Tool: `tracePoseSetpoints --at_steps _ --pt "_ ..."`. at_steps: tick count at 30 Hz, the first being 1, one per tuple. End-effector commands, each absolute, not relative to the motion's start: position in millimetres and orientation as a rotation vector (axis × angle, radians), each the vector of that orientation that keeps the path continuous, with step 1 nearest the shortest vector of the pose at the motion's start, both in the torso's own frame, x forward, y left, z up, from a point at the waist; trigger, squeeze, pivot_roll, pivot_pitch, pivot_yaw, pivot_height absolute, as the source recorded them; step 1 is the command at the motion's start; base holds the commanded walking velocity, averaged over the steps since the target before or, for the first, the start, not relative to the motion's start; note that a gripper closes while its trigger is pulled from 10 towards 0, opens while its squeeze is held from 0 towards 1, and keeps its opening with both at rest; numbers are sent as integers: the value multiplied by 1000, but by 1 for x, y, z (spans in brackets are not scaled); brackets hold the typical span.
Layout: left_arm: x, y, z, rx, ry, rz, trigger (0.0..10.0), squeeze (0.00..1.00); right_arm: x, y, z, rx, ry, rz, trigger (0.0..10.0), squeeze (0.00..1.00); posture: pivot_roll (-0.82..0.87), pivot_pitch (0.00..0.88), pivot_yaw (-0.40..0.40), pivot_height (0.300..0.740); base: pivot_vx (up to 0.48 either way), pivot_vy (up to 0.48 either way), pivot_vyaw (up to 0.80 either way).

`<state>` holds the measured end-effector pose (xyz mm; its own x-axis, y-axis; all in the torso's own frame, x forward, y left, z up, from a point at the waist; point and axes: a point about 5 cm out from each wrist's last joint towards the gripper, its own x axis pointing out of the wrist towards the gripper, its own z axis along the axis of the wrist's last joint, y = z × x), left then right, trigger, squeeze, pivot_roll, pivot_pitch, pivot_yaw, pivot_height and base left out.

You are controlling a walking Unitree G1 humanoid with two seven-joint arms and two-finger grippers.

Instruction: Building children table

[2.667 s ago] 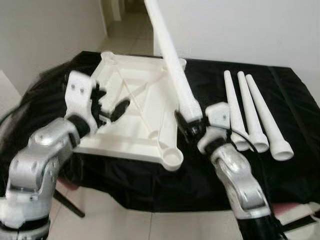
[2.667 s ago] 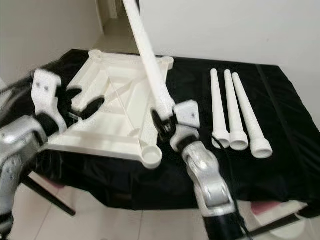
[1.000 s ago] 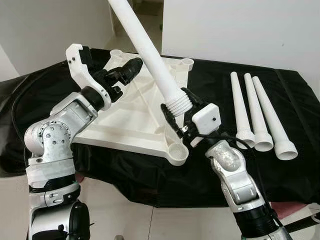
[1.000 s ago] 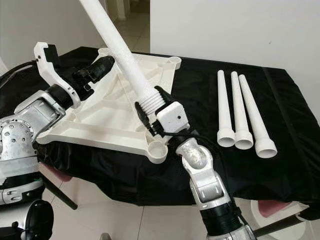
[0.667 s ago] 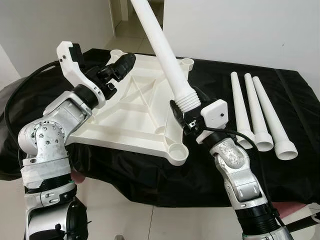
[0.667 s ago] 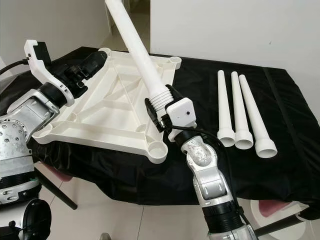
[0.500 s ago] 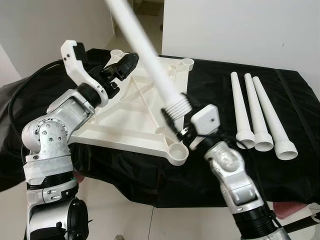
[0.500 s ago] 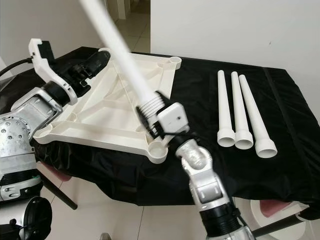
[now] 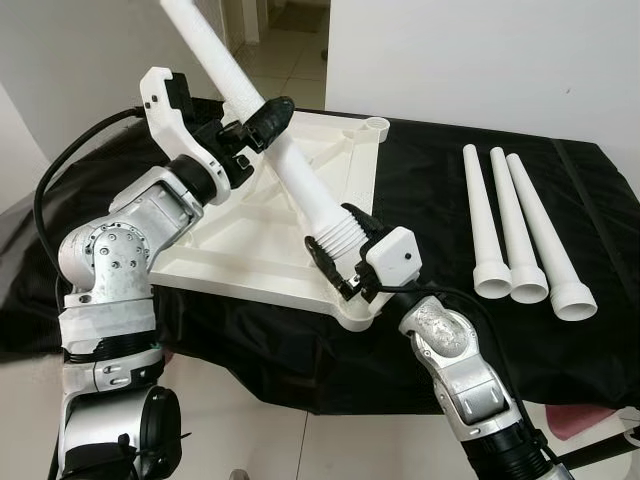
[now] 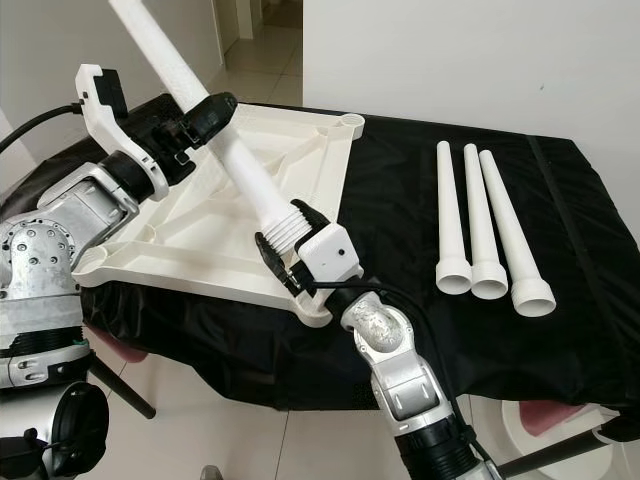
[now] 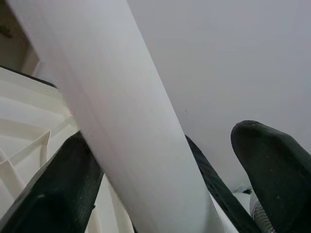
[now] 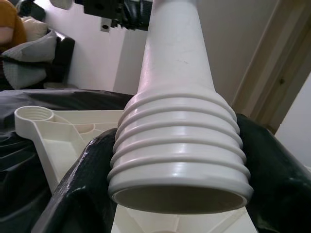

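White plastic leg (image 9: 290,165) slants over the upturned tabletop (image 9: 270,225), its ribbed, threaded end just above the near corner socket (image 9: 362,312). The right gripper (image 9: 342,262) is clamped around that threaded collar. The left gripper (image 9: 258,122) has one finger on each side of the shaft further up; whether it presses I cannot tell. The leg looks hollow, light and stiff, with a smooth taper that could slip, so the ribbed collar seems the surest hold. Such a long lever will likely swing and cross-thread unless steadied high up. Three spare legs (image 9: 515,235) lie side by side on the black cloth (image 9: 440,180), well apart to the right.
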<state>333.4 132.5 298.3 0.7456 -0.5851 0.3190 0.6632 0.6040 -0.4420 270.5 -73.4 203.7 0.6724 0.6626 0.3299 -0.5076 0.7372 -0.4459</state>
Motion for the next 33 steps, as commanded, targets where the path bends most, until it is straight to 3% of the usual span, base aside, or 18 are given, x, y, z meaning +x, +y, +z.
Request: tracePoseSetpoints --at_steps 1,5,7,23,24,25,28,33 --pt "336 129 299 -542 -136 -749 7098 0 263 -68 207 -366 -544 711 10000 0 -35 26 28 740 0 0 0" --pt "337 128 298 -540 -127 -741 7098 0 263 -68 206 -372 -545 716 10000 0 -35 26 28 740 0 0 0" --pt "337 129 298 -540 -127 -733 0 0 264 -68 204 -375 -535 707 10000 0 -31 26 28 740 0 0 0" --pt "330 123 297 -473 -145 -794 0 0 272 -75 188 -399 -442 627 10000 0 -31 32 31 740 0 0 0" --pt "330 123 297 -473 -145 -794 0 0 272 -75 188 -399 -442 626 10000 1000 -32 33 32 740 0 0 0" --pt "331 119 294 -386 -151 -783 0 0 272 -75 187 -379 -409 633 10000 0 -37 39 33 740 0 0 0" --pt "332 109 288 -155 -182 -767 0 0 271 -73 191 -315 -354 658 10000 0 -42 44 29 740 0 0 0" --pt "331 99 287 -54 -234 -779 0 0 269 -69 203 -277 -352 679 10000 0 -42 44 29 740 0 0 0"
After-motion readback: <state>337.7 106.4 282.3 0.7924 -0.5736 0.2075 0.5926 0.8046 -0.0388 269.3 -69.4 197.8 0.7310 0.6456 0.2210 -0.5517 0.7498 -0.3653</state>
